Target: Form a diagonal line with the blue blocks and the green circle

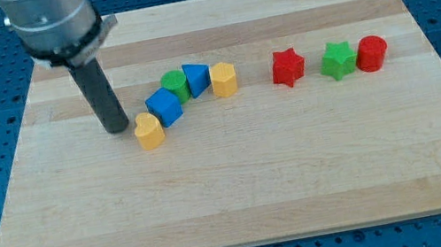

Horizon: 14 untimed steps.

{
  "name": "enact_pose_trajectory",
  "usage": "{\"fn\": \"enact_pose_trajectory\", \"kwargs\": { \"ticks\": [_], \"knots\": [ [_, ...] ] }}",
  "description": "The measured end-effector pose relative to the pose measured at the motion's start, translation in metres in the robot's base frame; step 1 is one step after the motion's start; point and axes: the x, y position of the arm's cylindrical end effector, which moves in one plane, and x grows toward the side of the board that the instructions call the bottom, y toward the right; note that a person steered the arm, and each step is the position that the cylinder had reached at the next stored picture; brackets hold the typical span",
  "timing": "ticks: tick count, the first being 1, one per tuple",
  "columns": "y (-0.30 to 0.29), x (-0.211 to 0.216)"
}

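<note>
While your rod stood at the left of the wooden board point(242, 200), my tip point(118, 128) rested on the surface just left of the nearest block, a small yellow block point(148, 130) whose shape you could not make out for certain; whether the two touched could not be told. There were no jaws to report, since the arm ended only in that dark rod. Just above and right of the yellow piece, you saw the blue cube point(164, 107) touching it. Farther back, the green circle point(175, 85) sat against the cube's upper right, and the blue triangular block point(196, 77) pressed against the circle's right side, so these three already ran up toward the frame's right. A yellow hexagonal block point(224, 79) sat just right of the triangle. Well apart at the right you had a red star point(287, 67), then a green star point(337, 60) touching a red cylinder point(371, 53).
</note>
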Motion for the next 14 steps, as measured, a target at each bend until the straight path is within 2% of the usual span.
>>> {"fn": "enact_pose_trajectory", "kwargs": {
  "ticks": [1, 2, 4, 5, 7, 8, 9, 11, 12, 14],
  "knots": [
    [0.004, -0.047],
    [0.034, -0.054],
    [0.088, -0.050],
    [0.108, -0.034],
    [0.133, -0.030],
    [0.132, -0.051],
    [0.115, -0.054],
    [0.049, -0.053],
    [0.027, -0.041],
    [0.026, -0.009]
  ]
}}
